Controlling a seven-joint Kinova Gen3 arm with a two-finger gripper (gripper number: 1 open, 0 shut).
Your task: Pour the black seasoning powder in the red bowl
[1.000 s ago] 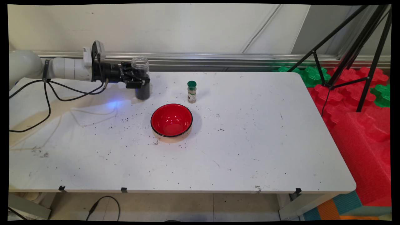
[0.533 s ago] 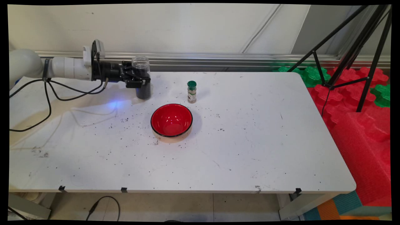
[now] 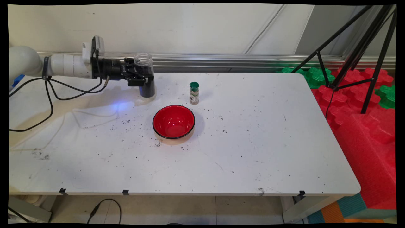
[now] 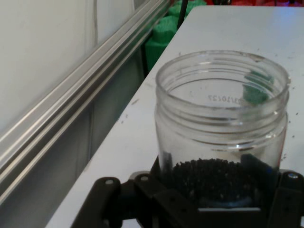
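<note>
Gripping one open jar (image 3: 145, 74) of black grains, gripper (image 3: 139, 77), one red bowl (image 3: 173, 122), one spice bottle (image 3: 194, 93)

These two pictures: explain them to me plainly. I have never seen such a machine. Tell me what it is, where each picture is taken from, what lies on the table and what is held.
The machine is a white robot arm reaching in from the left, ending in a black two-finger gripper. The wide picture comes from a fixed camera above the near side of the white table, looking across it to the wall. The close picture comes from a camera on the hand itself, looking along the gripper.

The gripper is clamped on a clear open jar partly filled with dark grains, and the jar appears raised off the table. On the table stand a red bowl and a small green-capped spice bottle, with dark specks scattered about. A black tripod stands on red and green foam blocks to the right.
</note>
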